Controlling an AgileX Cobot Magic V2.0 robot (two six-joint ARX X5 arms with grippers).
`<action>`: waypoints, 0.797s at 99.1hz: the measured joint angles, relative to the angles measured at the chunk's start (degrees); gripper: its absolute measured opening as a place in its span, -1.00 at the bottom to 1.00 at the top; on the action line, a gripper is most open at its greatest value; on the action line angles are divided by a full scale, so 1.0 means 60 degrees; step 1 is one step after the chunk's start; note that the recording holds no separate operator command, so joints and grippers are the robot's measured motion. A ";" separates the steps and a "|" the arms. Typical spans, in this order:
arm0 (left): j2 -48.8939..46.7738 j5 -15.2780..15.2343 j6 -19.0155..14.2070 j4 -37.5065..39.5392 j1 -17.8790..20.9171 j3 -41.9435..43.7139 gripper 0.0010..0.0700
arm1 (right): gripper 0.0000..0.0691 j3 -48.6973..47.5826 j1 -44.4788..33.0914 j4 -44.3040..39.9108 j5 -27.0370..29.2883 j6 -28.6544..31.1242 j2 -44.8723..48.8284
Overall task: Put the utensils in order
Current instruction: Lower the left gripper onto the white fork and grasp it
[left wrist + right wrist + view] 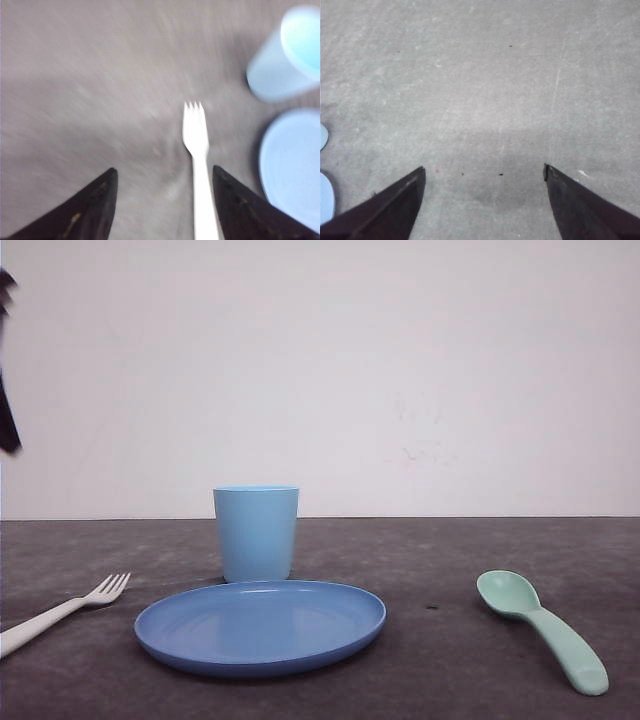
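A smooth white plastic fork (62,612) with four tines lies on the dark, matte, faintly speckled counter (440,570) to the left of the round blue plate (260,625); its handle end is cut off at the front view's edge. The mint-green spoon (543,627), thick and rounded in the handle, lies well apart to the plate's right. A light blue cup (256,532) stands upright just behind the plate. The left wrist view is motion-blurred, yet the left tool (165,175) reads as spread wide, the fork's handle between its dark fingers (97,200), nearer one of them, contact not clear. The right tool (484,172) is likewise spread over bare grey counter, pinching nothing.
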 joint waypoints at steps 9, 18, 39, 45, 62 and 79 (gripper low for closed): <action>0.0714 0.0004 -0.0153 0.0051 -0.0412 0.0000 -0.02 | 0.37 0.0000 0.0000 0.0000 0.0000 0.0000 0.0004; 0.1395 0.0004 -0.0313 0.0222 -0.0780 0.0000 -0.02 | 0.37 0.0000 0.0000 -0.0004 0.0000 0.0004 0.0018; 0.2514 0.0004 -0.0696 0.1071 -0.1504 0.0000 -0.02 | 0.37 0.0000 0.0000 -0.0040 0.0000 0.0000 0.0018; 0.2761 -0.0007 -0.0732 0.1268 -0.1654 0.0000 -0.02 | 0.37 0.0000 0.0000 -0.0087 0.0000 0.0000 0.0018; 0.3319 -0.0229 -0.0820 0.1683 -0.1880 -0.0004 -0.13 | 0.37 0.0000 0.0000 -0.0361 0.0000 0.0000 0.0018; 0.3847 -0.0295 -0.0841 0.1756 -0.1912 -0.0004 -0.38 | 0.37 0.0000 0.0000 -0.0535 0.0000 0.0000 0.0018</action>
